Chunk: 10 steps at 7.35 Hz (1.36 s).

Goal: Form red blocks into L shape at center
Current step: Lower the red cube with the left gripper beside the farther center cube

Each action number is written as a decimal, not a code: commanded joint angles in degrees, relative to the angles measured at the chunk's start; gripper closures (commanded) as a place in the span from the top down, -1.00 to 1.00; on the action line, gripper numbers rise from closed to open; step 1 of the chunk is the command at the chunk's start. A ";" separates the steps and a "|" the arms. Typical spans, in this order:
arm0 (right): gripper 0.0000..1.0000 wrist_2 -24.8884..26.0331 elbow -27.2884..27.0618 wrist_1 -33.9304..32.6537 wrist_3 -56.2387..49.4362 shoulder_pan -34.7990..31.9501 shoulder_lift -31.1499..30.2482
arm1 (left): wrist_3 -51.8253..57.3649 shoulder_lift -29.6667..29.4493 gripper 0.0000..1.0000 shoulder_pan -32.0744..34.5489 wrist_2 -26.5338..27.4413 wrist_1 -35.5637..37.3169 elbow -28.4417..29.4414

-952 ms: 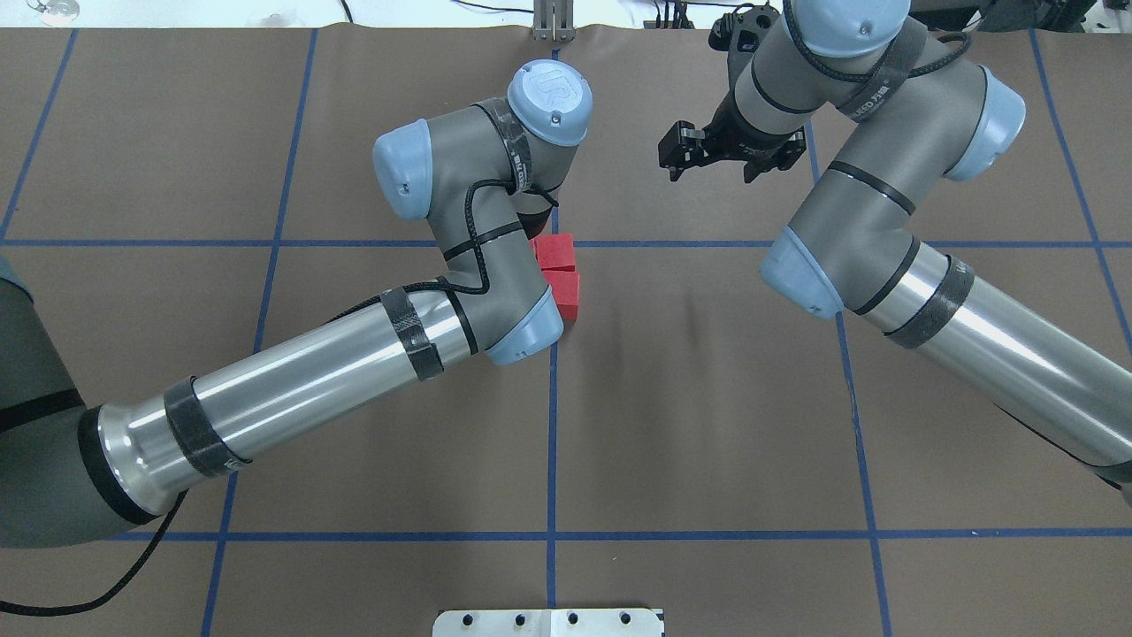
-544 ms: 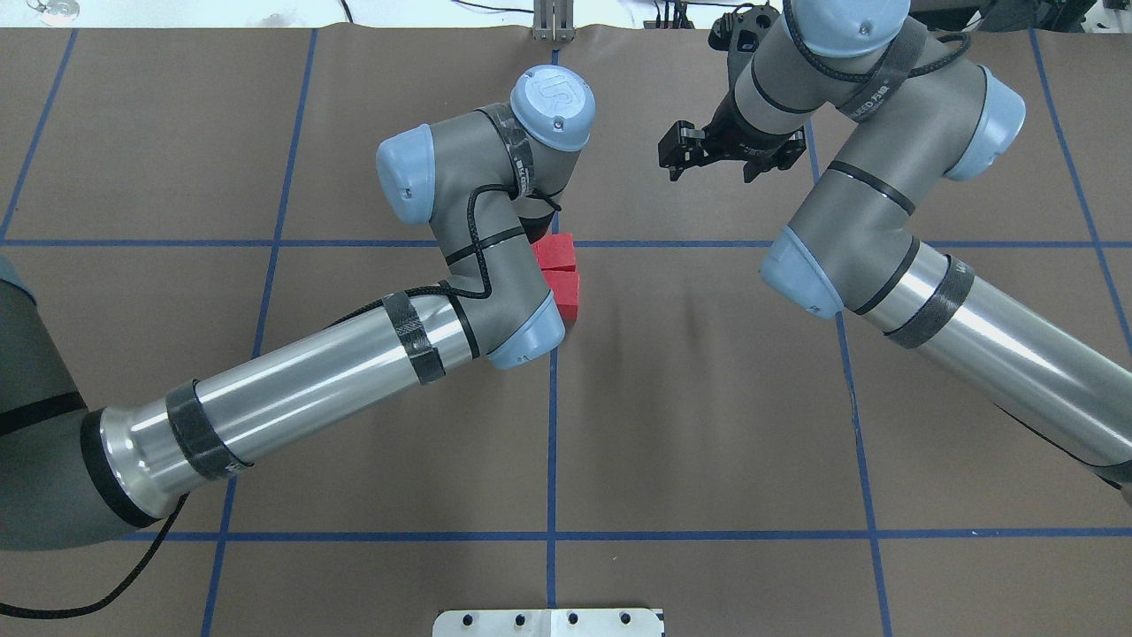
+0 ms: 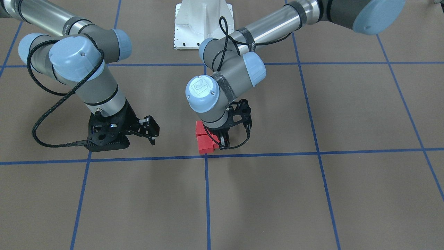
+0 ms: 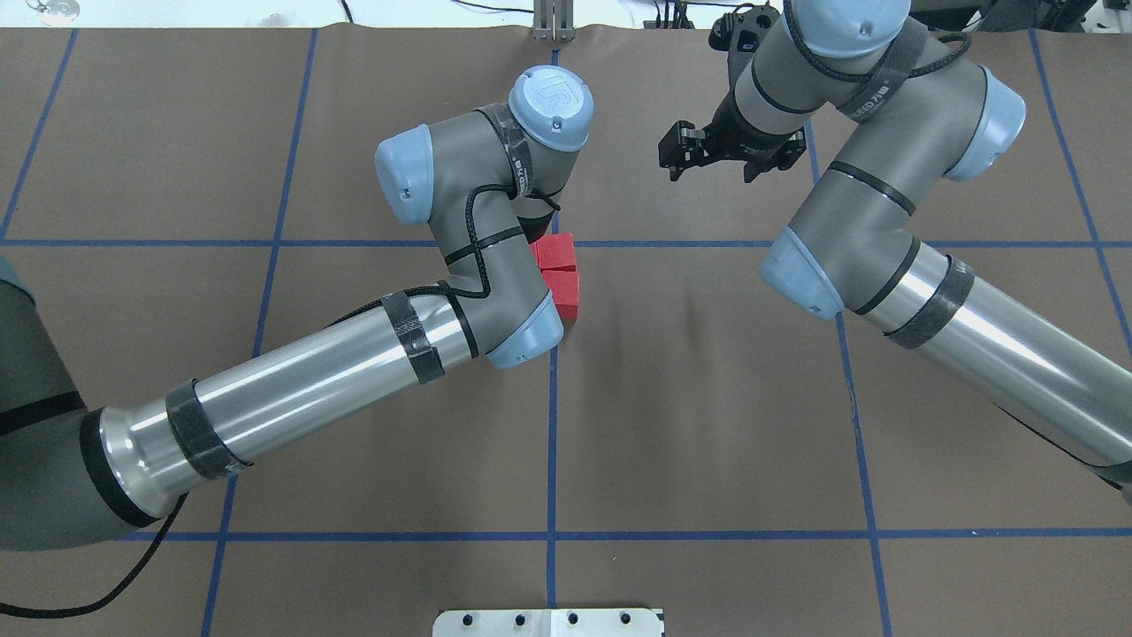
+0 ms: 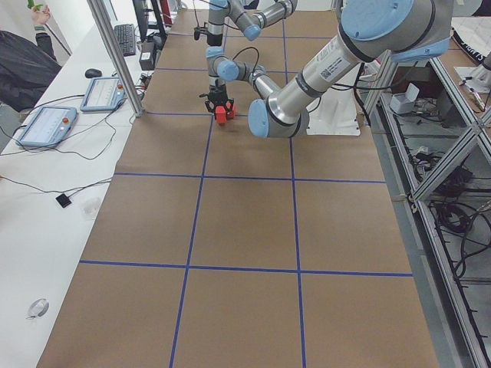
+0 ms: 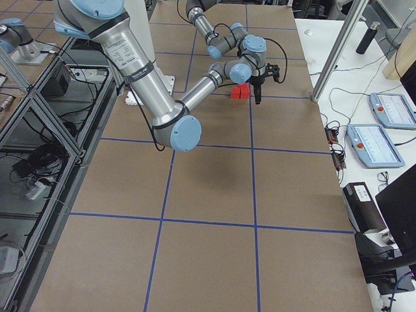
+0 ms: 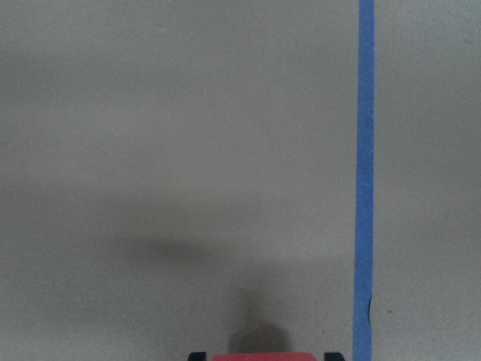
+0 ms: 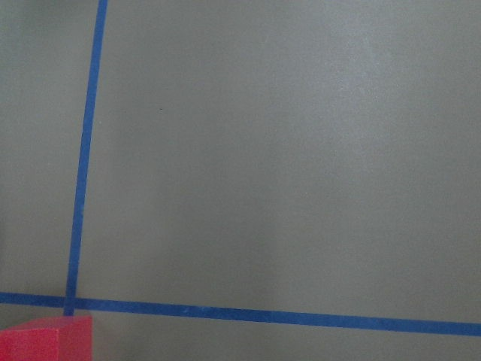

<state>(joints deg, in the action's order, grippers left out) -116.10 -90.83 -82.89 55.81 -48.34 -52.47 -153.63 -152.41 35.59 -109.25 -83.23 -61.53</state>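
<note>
While apparently seating the L's last piece, pinches one small matte red cube (image 7: 255,357) in left gripper (image 3: 223,142) beside two other red cubes (image 4: 563,292) at blue-tape center crossing (image 3: 205,156); right gripper (image 3: 152,133) spread, parked well apart.

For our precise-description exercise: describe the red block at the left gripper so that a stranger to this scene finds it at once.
Find the center, where two blue tape lines cross mid-table; the red blocks cluster just on its robot side. The one wanted is the red block between the left gripper's fingers; its two neighbours lie with nothing gripping them.
</note>
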 commanded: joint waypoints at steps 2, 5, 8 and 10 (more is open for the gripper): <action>0.98 0.00 -0.05 0.00 0.00 0.00 0.00 | 0.00 0.01 -1.00 0.00 0.09 -0.79 0.53; 0.98 0.00 -0.31 0.00 0.00 0.00 0.00 | -0.27 0.01 -1.00 0.00 0.09 -0.80 0.53; 0.98 0.00 -0.31 -0.08 0.00 0.00 0.00 | -0.27 0.01 -1.00 0.00 0.18 -0.80 0.62; 0.98 0.00 -0.31 -0.08 0.00 0.00 0.00 | -0.27 0.01 -1.00 0.09 0.18 -0.80 0.62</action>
<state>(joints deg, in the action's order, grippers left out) -116.10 -91.14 -82.97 55.81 -48.34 -52.48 -153.89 -152.40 35.65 -109.08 -84.02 -60.91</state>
